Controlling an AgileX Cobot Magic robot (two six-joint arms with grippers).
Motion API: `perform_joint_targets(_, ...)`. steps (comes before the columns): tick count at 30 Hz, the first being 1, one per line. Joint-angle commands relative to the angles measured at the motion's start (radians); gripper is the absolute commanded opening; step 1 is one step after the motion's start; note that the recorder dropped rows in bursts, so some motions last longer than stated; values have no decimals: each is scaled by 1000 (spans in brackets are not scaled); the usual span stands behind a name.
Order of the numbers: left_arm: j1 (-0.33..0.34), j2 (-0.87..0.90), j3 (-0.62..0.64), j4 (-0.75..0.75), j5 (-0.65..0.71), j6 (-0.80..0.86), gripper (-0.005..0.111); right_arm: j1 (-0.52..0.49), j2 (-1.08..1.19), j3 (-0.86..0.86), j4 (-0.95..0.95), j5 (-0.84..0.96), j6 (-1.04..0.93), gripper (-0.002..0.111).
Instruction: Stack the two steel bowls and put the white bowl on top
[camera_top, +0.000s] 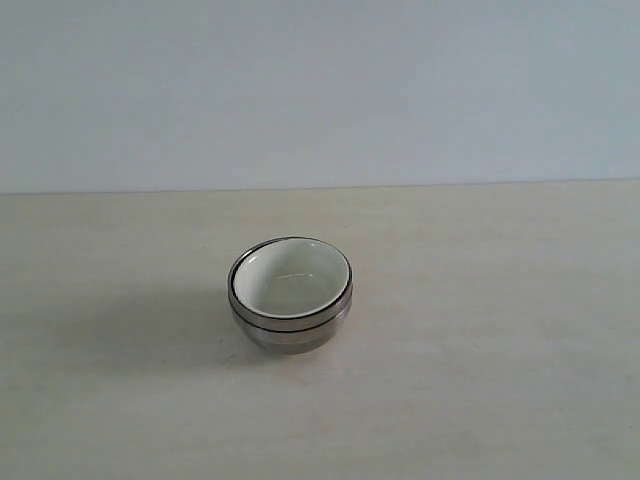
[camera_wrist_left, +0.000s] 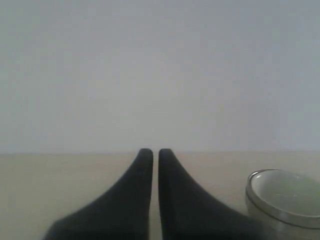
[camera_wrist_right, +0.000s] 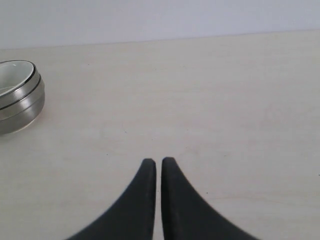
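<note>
On my wrist cameras, the left gripper and right gripper each grip nothing, tips pinched to a thin slit. Farther out on the table, just toward 7 o'clock from the exterior view's middle, I see the two steel bowls nested, with the white bowl seated in the upper one. A plain wall stands behind.

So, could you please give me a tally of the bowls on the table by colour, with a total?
Steel bowls: 2, nested one inside the other
White bowl: 1, sitting in the upper steel one
Total: 3 bowls in one stack
</note>
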Motion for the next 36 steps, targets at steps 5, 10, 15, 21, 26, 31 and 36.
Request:
perform_joint_targets(5,4,-3,5,-3,-97,-47,4,-7,2,0,-8,-13,-1,0)
perform_joint_targets(10,4,-3,5,-3,-87,-141,4,-7,2,0,-8,-13,-1,0)
perform_joint_targets(15,4,-3,5,528,24,-610,4,-7,2,0,-8,-13,-1,0)
perform_joint_targets(21,4,-3,5,1340,164,-1453,4,-7,2,0,-8,-13,-1,0)
perform_joint_targets(26,4,-3,5,1500,257,-1594,4,-7,2,0,-8,-13,-1,0)
perform_joint_targets(31,4,-3,5,1500,261,-1537,4,-7,2,0,-8,-13,-1,0)
perform_joint_targets(36,4,-3,5,1500,261,-1528,4,-7,2,0,-8,-13,-1,0)
